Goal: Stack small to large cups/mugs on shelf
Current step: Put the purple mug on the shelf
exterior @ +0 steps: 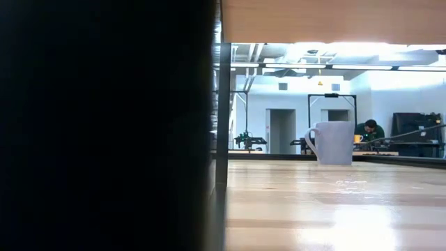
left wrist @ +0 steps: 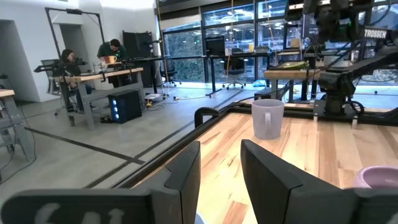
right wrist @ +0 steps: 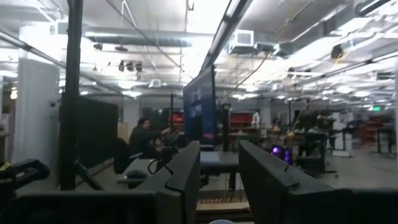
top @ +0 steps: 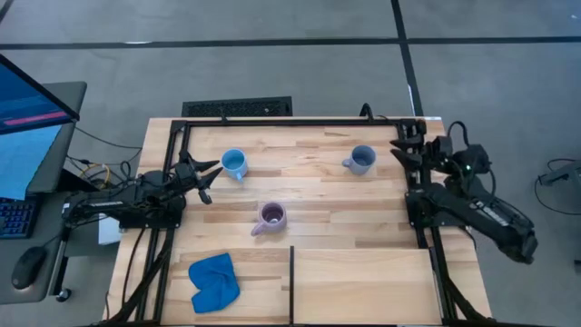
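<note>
A bright blue cloth (top: 214, 282) lies nearest on the pale wood table (top: 363, 272). Beyond sit the lilac mug (top: 271, 216), sky-blue mug (top: 234, 163) beside the open left gripper (top: 207, 178), and grey-blue mug (top: 361, 160). The right gripper (top: 405, 147) is open at the far right rail. People (left wrist: 90, 53) work at benches behind.

Grey floor (top: 272, 73), bright ceiling lights (right wrist: 323, 46)

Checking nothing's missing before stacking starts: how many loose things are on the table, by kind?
Mugs: 3, namely light blue mug, grey-blue mug, lilac mug
Cloths: 1, the blue cloth
Total: 4
</note>
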Action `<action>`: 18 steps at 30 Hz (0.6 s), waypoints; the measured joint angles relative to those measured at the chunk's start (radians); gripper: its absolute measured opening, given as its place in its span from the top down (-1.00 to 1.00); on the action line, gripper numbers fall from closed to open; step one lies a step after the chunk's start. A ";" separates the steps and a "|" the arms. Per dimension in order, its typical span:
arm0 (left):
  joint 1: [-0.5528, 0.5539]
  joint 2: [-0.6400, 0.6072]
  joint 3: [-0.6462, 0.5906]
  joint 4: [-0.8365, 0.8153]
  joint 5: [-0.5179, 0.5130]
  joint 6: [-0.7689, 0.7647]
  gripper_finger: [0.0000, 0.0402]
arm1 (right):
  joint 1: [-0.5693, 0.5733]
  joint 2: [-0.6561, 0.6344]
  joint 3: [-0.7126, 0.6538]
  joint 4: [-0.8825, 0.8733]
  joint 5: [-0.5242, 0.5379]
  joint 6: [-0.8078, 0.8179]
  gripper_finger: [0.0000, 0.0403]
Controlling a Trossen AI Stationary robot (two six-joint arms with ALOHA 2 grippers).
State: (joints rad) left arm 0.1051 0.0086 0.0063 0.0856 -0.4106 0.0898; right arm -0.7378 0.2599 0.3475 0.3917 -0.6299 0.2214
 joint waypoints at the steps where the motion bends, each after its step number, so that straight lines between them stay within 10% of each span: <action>1: 0.000 0.000 0.000 0.000 0.000 0.000 0.46 | 0.011 0.037 0.023 -0.002 0.000 -0.012 0.35; 18: 0.000 0.000 0.000 0.000 0.000 0.003 0.46 | 0.326 0.643 0.613 -0.457 0.001 -0.216 0.35</action>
State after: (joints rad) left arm 0.1055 0.0086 0.0063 0.0856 -0.4107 0.0929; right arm -0.4120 0.9031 0.9600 -0.0650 -0.6290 0.0058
